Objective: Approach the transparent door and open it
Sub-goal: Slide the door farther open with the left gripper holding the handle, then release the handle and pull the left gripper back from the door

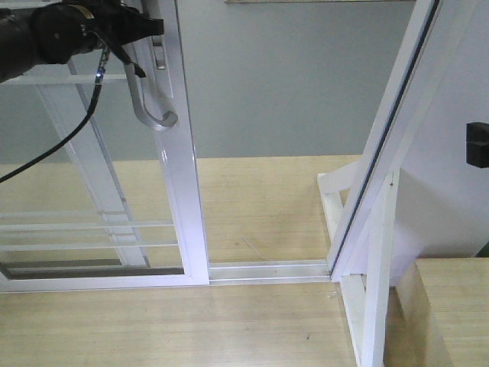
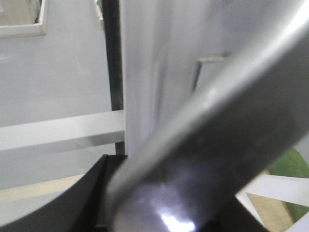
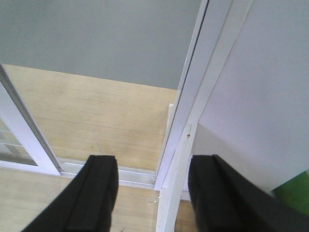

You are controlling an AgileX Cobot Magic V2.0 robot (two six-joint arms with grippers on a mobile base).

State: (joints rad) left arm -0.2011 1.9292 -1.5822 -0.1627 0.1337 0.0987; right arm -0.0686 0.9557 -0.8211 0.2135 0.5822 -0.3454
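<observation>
A tall transparent door (image 1: 99,153) in a white frame stands at the left of the front view, slid partly open, with a gap of bare floor track (image 1: 267,269) to its right. Its curved grey handle (image 1: 145,95) runs vertically on the door's right stile. The left end effector (image 1: 141,30) sits at the handle's top; in the left wrist view the bar fills the frame, but whether the grip has closed cannot be told. The right end effector (image 3: 152,193) hangs wide open and empty, well apart, facing the slanted frame post (image 3: 193,96). The left arm is nearer.
</observation>
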